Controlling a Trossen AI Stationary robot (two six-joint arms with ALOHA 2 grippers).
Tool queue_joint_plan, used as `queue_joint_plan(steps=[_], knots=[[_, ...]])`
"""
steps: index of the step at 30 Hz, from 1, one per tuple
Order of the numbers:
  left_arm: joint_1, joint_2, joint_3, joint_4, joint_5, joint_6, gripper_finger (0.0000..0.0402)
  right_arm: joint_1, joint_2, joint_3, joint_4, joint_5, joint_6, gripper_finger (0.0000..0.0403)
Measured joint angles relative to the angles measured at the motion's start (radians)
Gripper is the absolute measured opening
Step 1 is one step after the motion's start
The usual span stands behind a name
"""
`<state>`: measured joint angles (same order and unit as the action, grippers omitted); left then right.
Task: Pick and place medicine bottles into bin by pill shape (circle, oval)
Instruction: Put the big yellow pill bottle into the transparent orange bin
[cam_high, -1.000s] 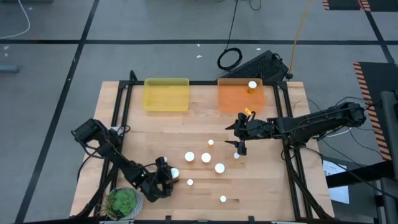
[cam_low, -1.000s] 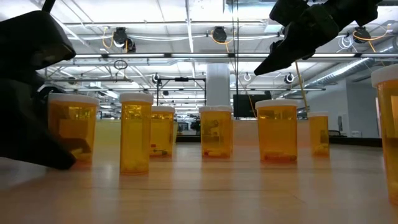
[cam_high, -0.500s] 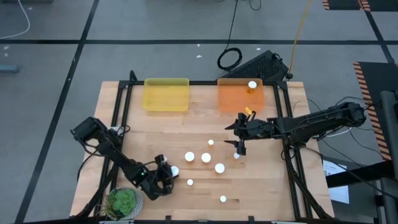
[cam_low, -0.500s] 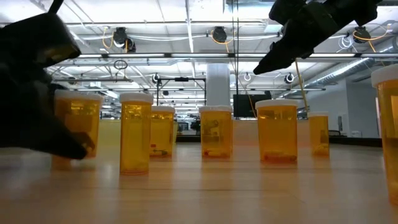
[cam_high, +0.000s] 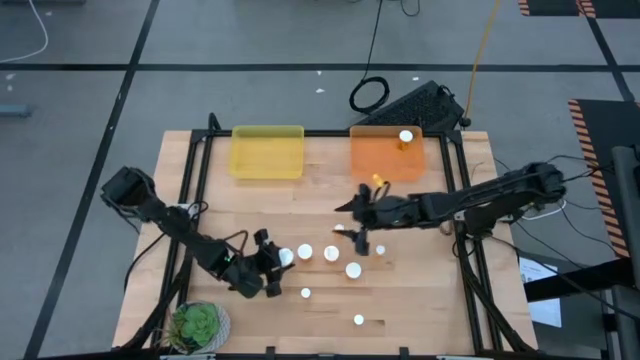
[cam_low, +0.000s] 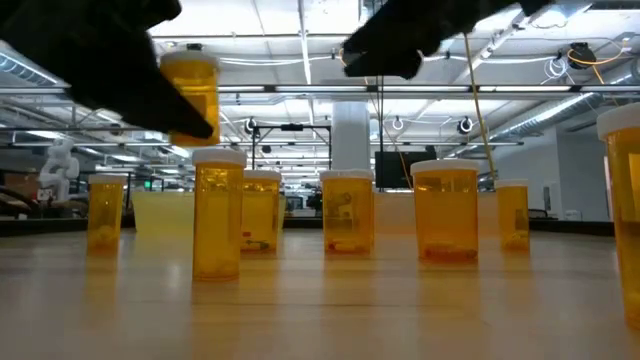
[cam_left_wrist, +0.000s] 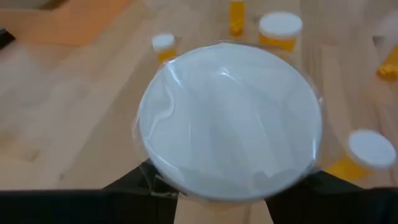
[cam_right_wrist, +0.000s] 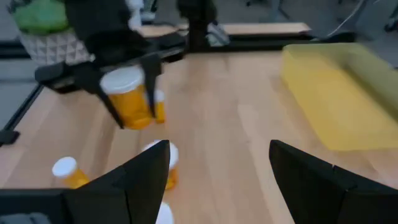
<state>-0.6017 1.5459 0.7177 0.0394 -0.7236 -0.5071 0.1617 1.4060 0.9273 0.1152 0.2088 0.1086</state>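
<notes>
The left gripper (cam_high: 272, 266) is clamped on one amber-orange medicine bottle with a round white cap (cam_high: 285, 258) and holds it clear of the light wooden table (cam_high: 300, 205); in the low view this held bottle (cam_low: 190, 92) hangs above the tops of the standing bottles; in the left wrist view its white cap (cam_left_wrist: 229, 121) fills most of the frame between the dark fingers; in the right wrist view the same bottle (cam_right_wrist: 129, 98) sits between the two fingers of the left gripper, tilted slightly.

The right gripper (cam_high: 358, 240) hovers near the centre of the table, well above the loose bottles, with its fingers spread apart and nothing between them; the right wrist view shows both dark fingers (cam_right_wrist: 149, 171) wide open.

Relative to the held bottle: a cluster of three capped bottles (cam_high: 330, 254) stands just beside it toward the right arm; a smaller capped bottle (cam_high: 305, 294) stands near it toward the front edge; another small bottle (cam_high: 358, 320) stands farther along the front edge.

The translucent yellow rectangular bin (cam_high: 267, 152) and the translucent orange rectangular bin (cam_high: 385, 158) lie at the far edge of the table, well apart from the held bottle; the orange bin contains one capped bottle (cam_high: 405, 138); a green potted plant (cam_high: 196, 325) sits at the front corner, near the left gripper.
</notes>
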Motion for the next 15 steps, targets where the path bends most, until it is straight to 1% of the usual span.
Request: queue_joint_plan(steps=[2, 5, 7, 9, 12, 15], knots=[[0.021, -0.02, 0.0, -0.014, 0.024, 0.026, 0.0186, 0.013, 0.083, 0.096, -0.042, -0.006, -0.019, 0.0267], [0.054, -0.046, 0.001, -0.029, 0.061, 0.051, 0.0187, 0.033, 0.192, 0.228, -0.07, -0.046, -0.047, 0.0267], [0.073, -0.056, 0.001, -0.053, 0.09, 0.062, 0.0188, 0.039, 0.259, 0.316, -0.083, -0.075, -0.066, 0.0267], [0.092, -0.064, 0.001, -0.064, 0.126, 0.069, 0.0188, 0.041, 0.311, 0.393, -0.135, -0.092, -0.064, 0.027], [0.117, -0.063, 0.002, -0.092, 0.182, 0.071, 0.0188, 0.037, 0.37, 0.483, -0.189, -0.124, -0.03, 0.028], [0.141, -0.064, 0.002, -0.099, 0.215, 0.091, 0.0188, 0.029, 0.41, 0.525, -0.205, -0.132, -0.029, 0.0295]])
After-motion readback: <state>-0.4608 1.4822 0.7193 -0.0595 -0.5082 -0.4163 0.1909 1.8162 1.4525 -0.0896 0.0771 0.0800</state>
